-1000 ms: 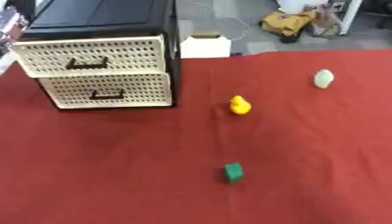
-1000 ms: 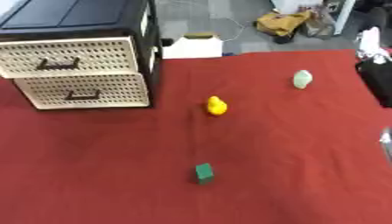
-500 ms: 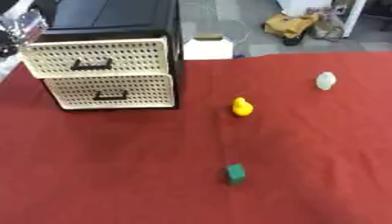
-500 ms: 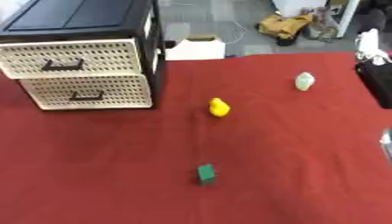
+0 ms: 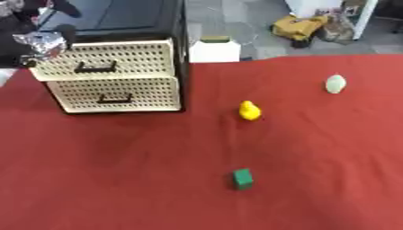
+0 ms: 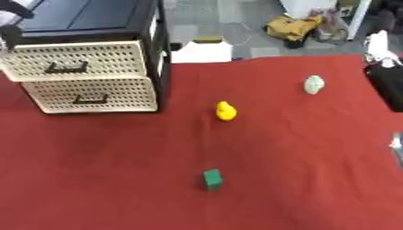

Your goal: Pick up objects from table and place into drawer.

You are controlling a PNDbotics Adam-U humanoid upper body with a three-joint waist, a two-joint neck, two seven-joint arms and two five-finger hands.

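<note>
A black drawer unit (image 5: 178,54) stands at the back left with two cream perforated drawers, the upper (image 5: 106,65) and the lower (image 5: 118,95), both shut. A yellow duck (image 5: 249,110) sits mid-table. A green cube (image 5: 242,179) lies nearer the front. A pale egg-shaped thing (image 5: 335,84) rests at the back right. My left hand (image 5: 43,39), black and silver, hangs by the upper drawer's top left corner. My right hand (image 6: 386,74) shows only as a dark shape at the right edge, apart from all objects.
The red cloth (image 5: 157,179) covers the whole table. Behind its far edge stand a white box (image 5: 214,50) and a yellow bag (image 5: 302,28) on the floor. A silver part (image 6: 396,144) pokes in at the right edge.
My left hand has come further in from the upper left, closer to the upper drawer's corner. The objects on the cloth and the right hand have not moved.
</note>
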